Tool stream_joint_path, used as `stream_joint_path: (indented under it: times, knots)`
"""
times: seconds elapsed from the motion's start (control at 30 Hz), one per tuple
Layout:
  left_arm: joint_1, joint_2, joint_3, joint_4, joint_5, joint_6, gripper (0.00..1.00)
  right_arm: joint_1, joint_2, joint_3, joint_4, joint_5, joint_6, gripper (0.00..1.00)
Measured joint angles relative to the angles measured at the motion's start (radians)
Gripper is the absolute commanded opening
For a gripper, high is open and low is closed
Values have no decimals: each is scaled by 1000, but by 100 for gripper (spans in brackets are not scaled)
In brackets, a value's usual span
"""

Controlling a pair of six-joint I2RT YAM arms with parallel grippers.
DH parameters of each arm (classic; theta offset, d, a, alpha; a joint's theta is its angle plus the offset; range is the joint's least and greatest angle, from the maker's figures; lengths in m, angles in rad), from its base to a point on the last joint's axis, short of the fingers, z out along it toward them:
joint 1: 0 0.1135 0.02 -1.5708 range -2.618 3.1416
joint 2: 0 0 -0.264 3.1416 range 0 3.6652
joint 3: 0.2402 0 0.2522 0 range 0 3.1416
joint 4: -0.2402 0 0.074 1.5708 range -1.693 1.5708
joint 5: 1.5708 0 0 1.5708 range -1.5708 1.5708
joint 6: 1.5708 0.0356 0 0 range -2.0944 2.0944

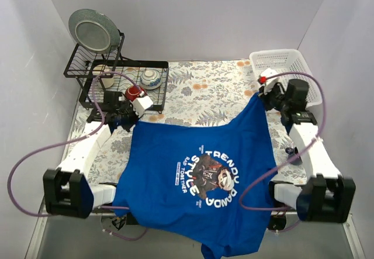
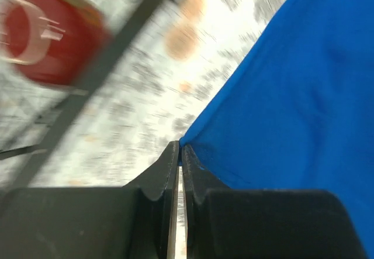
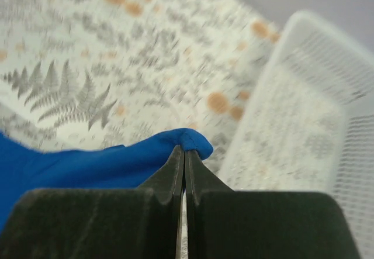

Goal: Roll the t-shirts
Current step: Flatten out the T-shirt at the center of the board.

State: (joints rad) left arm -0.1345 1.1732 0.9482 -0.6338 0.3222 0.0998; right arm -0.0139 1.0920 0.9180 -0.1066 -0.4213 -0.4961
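The t-shirt [image 1: 193, 171] hangs stretched between your two arms. Its printed side faces up, its far edge sags a little between the held corners, and its near part spills off the near edge of the table between the arm bases.

The left gripper [image 2: 180, 152] is pinched tight on the far-left corner, with only a thin slit between its fingers and a small tip of cloth caught there. The right gripper [image 3: 184, 151] is clamped the same way on the far-right corner, with a small fold of blue poking out past the tips. Both bites look shallow, so I judge a hard tug could slip a corner free.

The step in hand seems to be laying the shirt flat before any rolling. The right corner sits farther back than the left. Bring the two level first, or the shirt will land skewed on the fern-patterned tablecloth [image 1: 198, 89].

Draw both corners toward the far side together, until the hanging part comes up onto the table. Pull outward just enough to take out the sag, then lower both hands at once.

Mind your margins. The dish rack [image 1: 158, 66] with the red mug [image 1: 134, 91] is just beyond the left gripper. The white basket [image 1: 289, 60] is just beside the right one.
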Motion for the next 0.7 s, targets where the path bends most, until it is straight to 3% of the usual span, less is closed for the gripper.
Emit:
stream_joint_path:
  times: [0.13, 0.33, 0.7]
  knots:
    - [2, 139, -58, 29, 3, 58, 0, 35, 238, -11, 5, -18, -48, 1]
    - [71, 330, -41, 106, -7, 127, 0, 77, 593, 183, 5, -15, -109, 1]
    - [256, 437, 70, 150, -18, 168, 0, 147, 883, 529, 12, 47, -157, 1]
